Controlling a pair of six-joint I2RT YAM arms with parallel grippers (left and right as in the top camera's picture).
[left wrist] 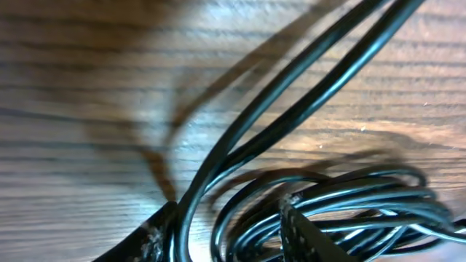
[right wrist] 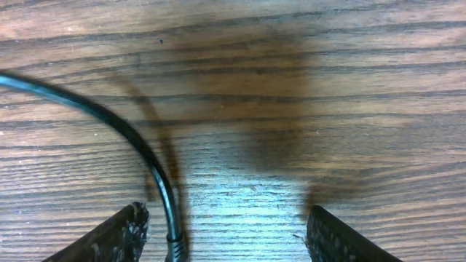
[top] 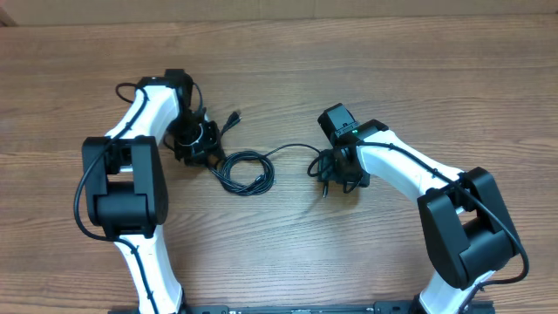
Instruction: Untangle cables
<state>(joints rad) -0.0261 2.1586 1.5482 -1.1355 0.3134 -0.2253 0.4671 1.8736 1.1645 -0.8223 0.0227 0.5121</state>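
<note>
The cables are thin black cords. A loose coil [top: 244, 172] of them lies between the two arms, and one plug end [top: 232, 117] sticks out at the upper left. My left gripper [top: 199, 144] hovers low over the coil's left edge. In the left wrist view the left gripper [left wrist: 229, 236] is open, with two long strands [left wrist: 291, 94] and several coil loops [left wrist: 364, 196] passing between its fingers and wood showing between the strands. One strand [top: 292, 148] runs right to my right gripper [top: 336, 179]. The right gripper [right wrist: 226, 236] stands open, and a cable [right wrist: 138, 145] ends beside its left fingertip [right wrist: 120, 233].
The wooden table [top: 349, 52] stretches all round the arms. Thicker black wires run along the white arm links [top: 144, 113]. The right arm's black base joint [top: 466, 222] sits near the front right.
</note>
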